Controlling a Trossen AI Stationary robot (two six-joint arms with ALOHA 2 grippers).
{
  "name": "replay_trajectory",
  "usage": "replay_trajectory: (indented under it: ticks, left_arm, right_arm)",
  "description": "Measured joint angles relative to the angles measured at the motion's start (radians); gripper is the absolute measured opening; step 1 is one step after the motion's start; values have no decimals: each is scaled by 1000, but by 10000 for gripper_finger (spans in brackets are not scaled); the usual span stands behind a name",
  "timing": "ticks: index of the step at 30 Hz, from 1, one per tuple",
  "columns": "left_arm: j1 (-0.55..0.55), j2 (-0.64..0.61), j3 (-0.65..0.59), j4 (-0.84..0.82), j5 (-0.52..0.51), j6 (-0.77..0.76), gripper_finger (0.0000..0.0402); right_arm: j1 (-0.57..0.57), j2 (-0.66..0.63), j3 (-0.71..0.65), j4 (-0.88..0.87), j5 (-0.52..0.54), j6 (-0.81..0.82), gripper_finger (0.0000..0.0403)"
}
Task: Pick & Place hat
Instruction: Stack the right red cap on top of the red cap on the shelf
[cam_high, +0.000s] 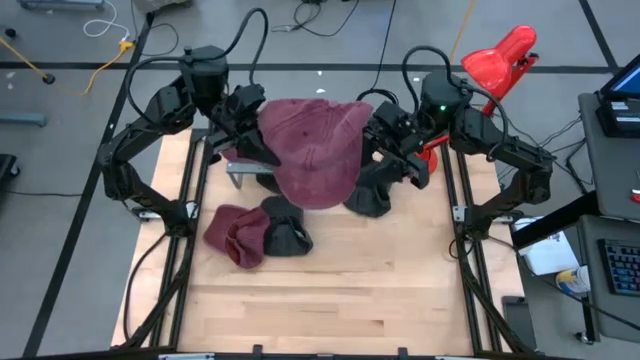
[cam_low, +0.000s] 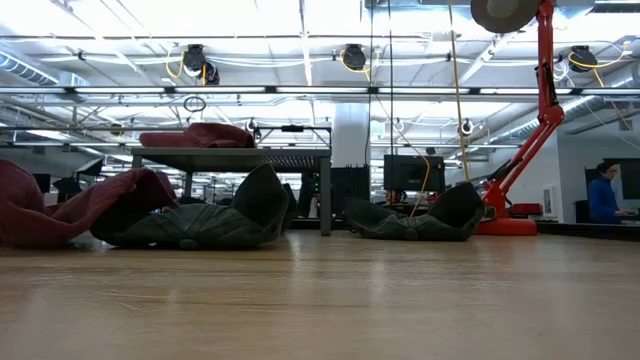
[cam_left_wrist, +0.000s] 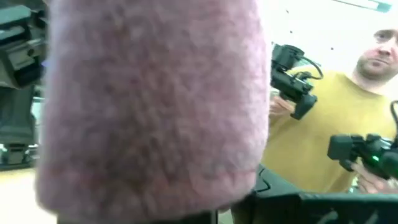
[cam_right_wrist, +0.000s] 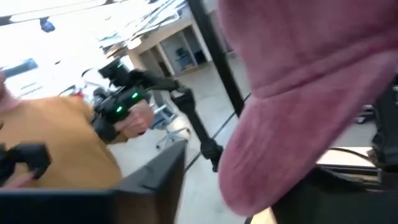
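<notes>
The maroon hat (cam_high: 315, 150) hangs between your grippers, brim toward the front of the table. Your left gripper (cam_high: 250, 140) is clenched on its crown side; the right's grip cannot be told.

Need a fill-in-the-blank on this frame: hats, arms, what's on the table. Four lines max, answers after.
1. The large maroon fabric cap is held up between ___ arms.
2. The left gripper, on the cap's edge, is ___.
3. A second, crumpled maroon hat lies on the light wooden table on the ___ arm's side.
4. Beside that crumpled hat, a ___ fabric hat lies on the table.

Answers: both; shut; left; black
</notes>
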Motion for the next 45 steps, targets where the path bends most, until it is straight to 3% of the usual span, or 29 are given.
replay_trajectory:
  ticks: [5, 7, 14, 24, 31, 34, 37, 45]
  left_arm:
    - [0, 0, 0, -1, -58, -35, 35]
    - [1, 0, 0, 3, -74, -36, 54]
    - [36, -11, 0, -17, -213, -11, 120]
    - [74, -61, 0, 126, -327, -6, 226]
    - [38, -65, -28, 173, -424, 6, 266]
    - [35, -83, -111, 204, -436, 10, 274]
    - [36, -125, -247, 334, -445, -17, 274]
    - [40, -264, -702, 1017, -472, -210, 258]
  right_arm:
    - [0, 5, 0, 3, 76, 43, 44]
    - [-1, 6, 0, 3, 78, 37, 15]
    - [-40, -31, 0, -20, 149, -46, 6]
    - [-60, -98, 3, 61, 353, -369, 4]
    - [-59, -68, 2, 120, 482, -630, 4]
    - [-59, -53, 1, 149, 492, -700, 4]
    - [-61, -48, 1, 161, 492, -721, 4]
    - [-61, -23, 1, 161, 491, -712, 4]
